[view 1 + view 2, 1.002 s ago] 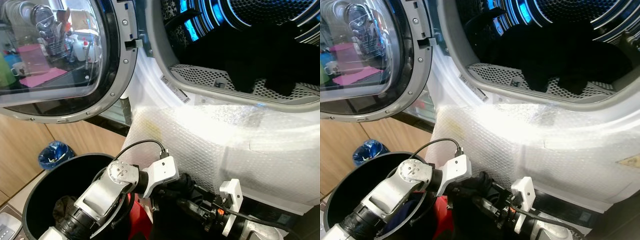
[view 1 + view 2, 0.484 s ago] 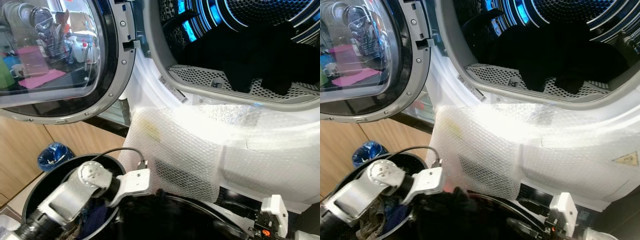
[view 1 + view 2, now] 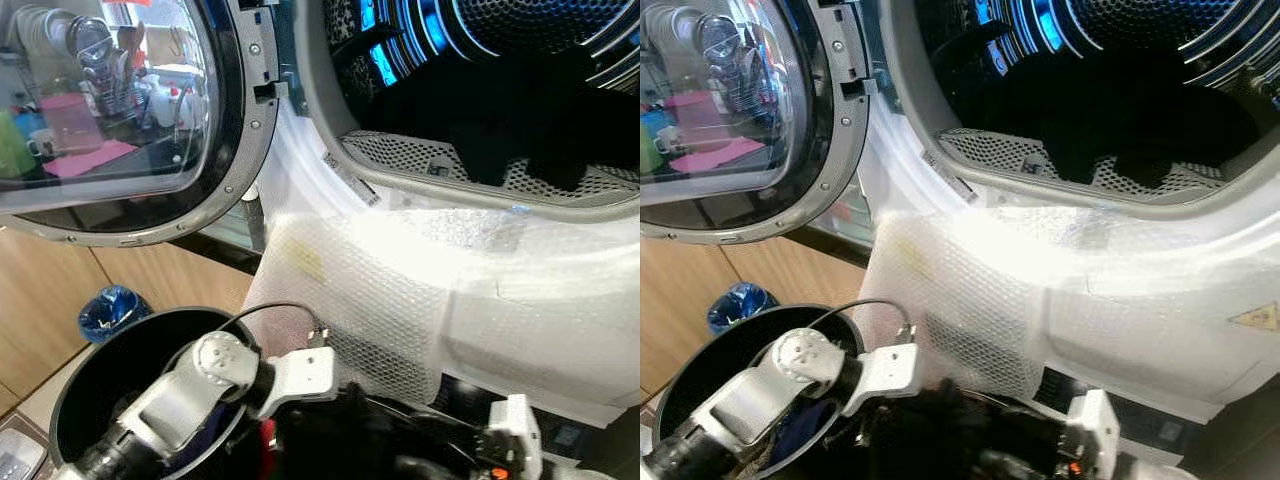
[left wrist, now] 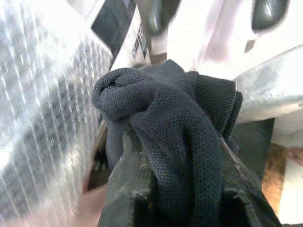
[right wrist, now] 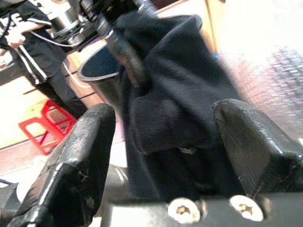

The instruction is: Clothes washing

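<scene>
Bubble wrap (image 3: 400, 290) covers the washer's front under its open drum (image 3: 480, 90), door (image 3: 120, 110) swung left, black bin (image 3: 90, 390) below, where the left claw (image 4: 175, 189) is clamped on a dark garment (image 4: 170, 127) while the right claw (image 5: 161, 137) sits spread wide around it.

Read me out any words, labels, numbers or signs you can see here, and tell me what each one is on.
No text is clear enough to quote.
White strip label on the washing machine door opening: print too small to read.
Yellow warning triangle on the machine's front: a sign, symbol too small to tell.
Sticker beside a dark panel, left wrist view: blurred.
White lettering on a person's dark shirt: unreadable.
</scene>
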`<state>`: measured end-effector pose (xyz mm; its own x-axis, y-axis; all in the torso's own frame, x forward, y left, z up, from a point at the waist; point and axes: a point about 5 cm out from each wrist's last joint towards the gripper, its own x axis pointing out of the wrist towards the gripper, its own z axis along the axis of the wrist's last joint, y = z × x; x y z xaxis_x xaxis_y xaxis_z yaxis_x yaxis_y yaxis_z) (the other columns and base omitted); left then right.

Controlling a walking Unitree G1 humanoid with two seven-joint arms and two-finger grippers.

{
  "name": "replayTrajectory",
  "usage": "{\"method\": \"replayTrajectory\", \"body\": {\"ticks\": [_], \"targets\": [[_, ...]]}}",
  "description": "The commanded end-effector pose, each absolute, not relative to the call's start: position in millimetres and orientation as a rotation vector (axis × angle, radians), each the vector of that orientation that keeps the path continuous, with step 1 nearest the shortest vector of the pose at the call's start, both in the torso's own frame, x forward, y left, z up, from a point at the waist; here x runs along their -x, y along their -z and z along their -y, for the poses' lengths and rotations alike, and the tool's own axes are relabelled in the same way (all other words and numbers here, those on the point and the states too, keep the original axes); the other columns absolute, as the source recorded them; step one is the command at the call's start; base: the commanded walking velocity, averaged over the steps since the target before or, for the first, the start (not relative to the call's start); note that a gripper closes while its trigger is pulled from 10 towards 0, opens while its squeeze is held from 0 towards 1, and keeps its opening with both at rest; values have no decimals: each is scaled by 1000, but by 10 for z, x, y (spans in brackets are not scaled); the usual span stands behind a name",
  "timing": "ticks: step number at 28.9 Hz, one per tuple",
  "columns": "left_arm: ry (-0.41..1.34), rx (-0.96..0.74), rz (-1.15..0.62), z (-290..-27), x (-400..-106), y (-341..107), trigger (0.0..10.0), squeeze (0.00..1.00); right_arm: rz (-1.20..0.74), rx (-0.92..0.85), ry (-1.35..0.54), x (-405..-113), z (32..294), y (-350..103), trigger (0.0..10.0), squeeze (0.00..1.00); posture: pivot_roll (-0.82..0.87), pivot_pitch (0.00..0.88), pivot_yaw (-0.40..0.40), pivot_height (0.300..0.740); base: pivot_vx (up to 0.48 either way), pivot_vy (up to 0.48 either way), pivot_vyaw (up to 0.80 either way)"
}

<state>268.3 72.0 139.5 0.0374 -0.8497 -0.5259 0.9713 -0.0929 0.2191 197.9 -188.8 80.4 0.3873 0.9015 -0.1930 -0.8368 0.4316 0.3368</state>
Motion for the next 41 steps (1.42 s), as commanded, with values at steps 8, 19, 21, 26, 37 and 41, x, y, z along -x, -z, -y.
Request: {"method": "replayTrajectory", "body": {"ticks": [8,19,21,26,37,41], "targets": [[1591,-624,-158,-547,-2708,-1525,0,0,-461,-143,-1149,-1936,1649,-608,10000,0,-82,29,95,740,0,0,0],[1584,-579,-77,-398,-2740,-1638,0,0,-472,-158,-1016,-2061,1544,-417,10000,0,-77,30,93,740,0,0,0],[1583,-572,-71,-387,-2742,-1646,0,0,-468,-175,-1008,-2071,1536,-412,10000,0,-77,30,93,740,0,0,0],[1558,-560,-33,-336,-2768,-1677,0,0,-426,-242,-933,-2170,1510,-432,10000,0,-76,31,91,740,0,0,0],[1494,-540,76,-138,-2793,-1753,0,0,-431,-332,-1156,-1960,1337,-533,10000,0,-80,20,92,740,0,0,0],[1460,-526,131,-42,-2793,-1791,0,0,-463,-314,-1205,-1905,1306,-507,10000,0,-83,15,94,740,0,0,0]]}}
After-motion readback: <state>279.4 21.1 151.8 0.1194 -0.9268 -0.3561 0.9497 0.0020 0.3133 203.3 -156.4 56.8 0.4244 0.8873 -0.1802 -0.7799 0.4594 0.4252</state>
